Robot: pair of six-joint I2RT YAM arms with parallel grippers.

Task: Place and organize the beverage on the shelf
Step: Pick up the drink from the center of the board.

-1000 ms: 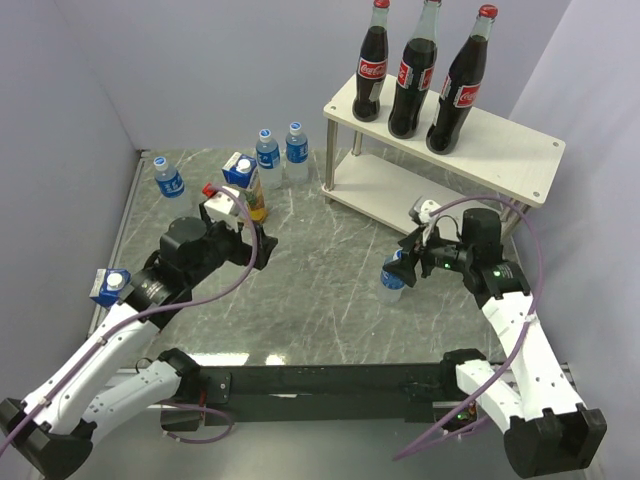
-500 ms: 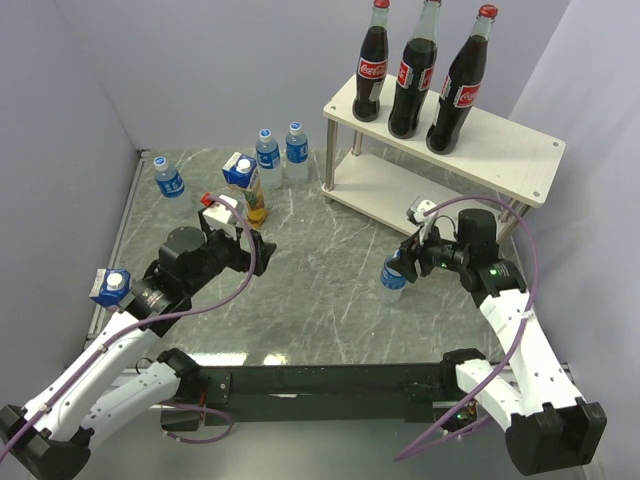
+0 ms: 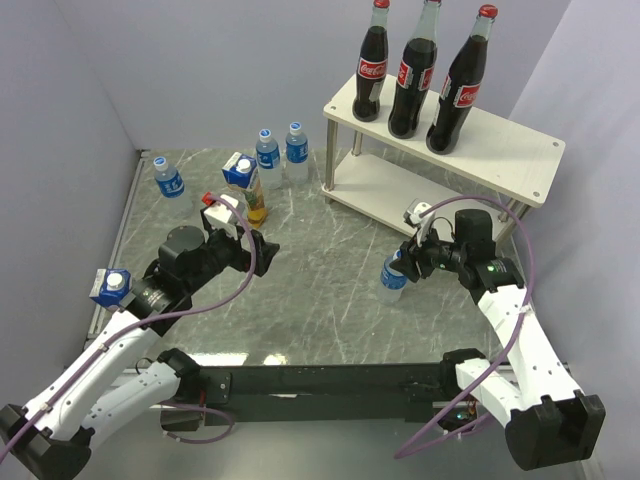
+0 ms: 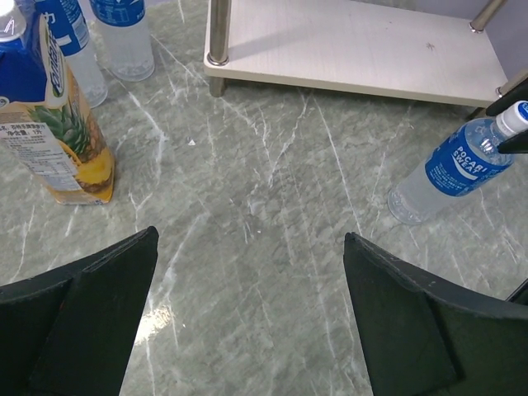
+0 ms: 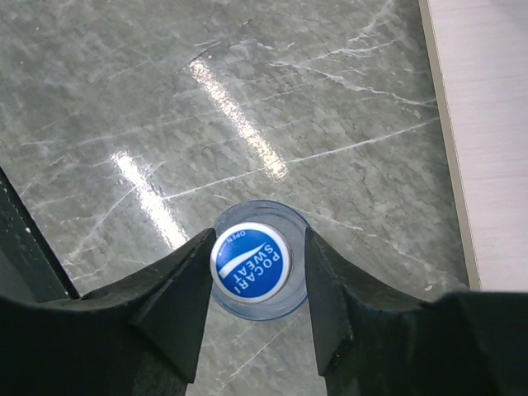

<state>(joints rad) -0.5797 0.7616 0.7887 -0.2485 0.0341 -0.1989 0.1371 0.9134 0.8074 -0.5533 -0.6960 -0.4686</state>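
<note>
The right gripper [image 5: 258,244] stands over a small clear water bottle with a blue label [image 3: 392,280]. This bottle is upright on the grey-green marble table [image 3: 320,300], just in front of the two-tier shelf of pale wooden boards on thin silver legs [image 3: 515,150]. The two black fingers [image 5: 177,289] are at both sides of the round blue cap [image 5: 250,262] and very near to it, but I cannot tell if they press the bottle or only stand around it. The left gripper [image 4: 250,238] hangs over the middle-left part of the table, with its fingers wide apart and nothing between them. Just behind it stands a tall juice carton with a blue top and a pineapple picture [image 3: 243,180], upright. Two more water bottles [image 3: 267,152] stand side by side just behind this carton, near the left leg of the shelf. A fourth water bottle [image 3: 168,178] stands alone close to the left wall. A second blue-topped carton [image 3: 108,287] is at the left edge of the table, beside the left arm, and well apart from the other drinks. On the upper board of the shelf, three dark cola bottles with red caps [image 3: 412,75] stand upright in a row toward its left end.
</note>
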